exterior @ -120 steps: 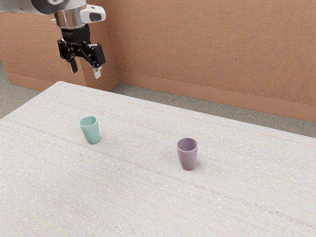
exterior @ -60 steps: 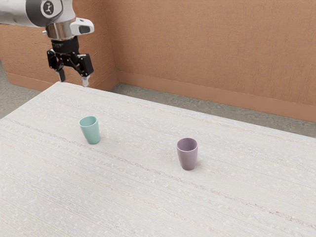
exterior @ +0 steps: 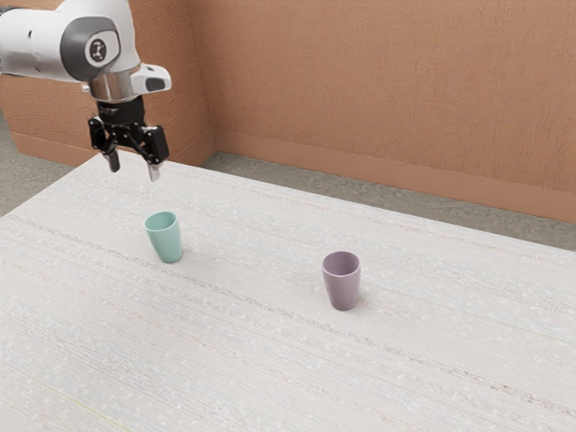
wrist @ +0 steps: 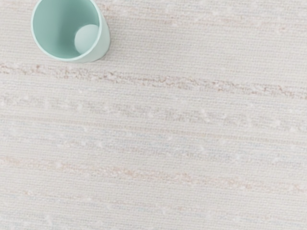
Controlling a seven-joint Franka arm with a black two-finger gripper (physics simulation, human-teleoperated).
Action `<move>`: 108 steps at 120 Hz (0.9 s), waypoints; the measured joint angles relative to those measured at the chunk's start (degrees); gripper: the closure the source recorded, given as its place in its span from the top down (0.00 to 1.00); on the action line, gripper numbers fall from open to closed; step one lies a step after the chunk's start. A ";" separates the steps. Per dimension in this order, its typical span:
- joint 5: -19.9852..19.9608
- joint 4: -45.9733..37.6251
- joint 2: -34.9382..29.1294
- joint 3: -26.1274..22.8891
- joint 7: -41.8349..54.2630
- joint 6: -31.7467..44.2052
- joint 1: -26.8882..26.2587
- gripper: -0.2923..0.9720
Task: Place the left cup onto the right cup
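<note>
A mint-green cup point(exterior: 164, 236) stands upright on the pale table point(exterior: 270, 360), toward the exterior view's left. A purple cup point(exterior: 341, 279) stands upright to its right, well apart from it. My gripper point(exterior: 133, 169) hangs open in the air above the table's far edge, behind and a little to the left of the green cup, with nothing between its fingers. The wrist view looks straight down into the green cup point(wrist: 70, 29), which is empty, off to one side of my hand.
A brown wall point(exterior: 387, 81) with a skirting board runs behind the table, and grey floor point(exterior: 378, 193) lies between them. Bare tabletop surrounds both cups on every side.
My gripper has moved down and slightly left, from high above the table's far edge to closer above it, nearer the green cup. Both cups have stayed put.
</note>
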 joint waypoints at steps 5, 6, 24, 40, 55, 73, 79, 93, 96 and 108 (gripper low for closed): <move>-0.05 -0.25 0.34 0.10 0.08 0.49 0.03 0.77; -0.06 -0.29 0.42 0.12 0.09 0.60 0.05 0.77; -0.26 -0.58 2.13 0.26 0.29 2.16 0.10 0.77; -0.43 -0.55 3.77 0.25 0.39 3.51 0.07 0.77; -1.03 -0.27 5.66 0.27 0.42 4.69 0.08 0.77; -1.64 0.31 7.86 0.22 0.43 5.84 0.11 0.77; -1.82 0.38 8.46 0.20 0.43 6.34 0.15 0.77; -2.59 2.16 10.19 0.19 0.48 7.10 0.24 0.77; -2.68 2.51 10.57 0.19 0.50 7.21 0.25 0.77; -2.97 3.36 11.72 0.12 0.58 7.56 0.26 0.77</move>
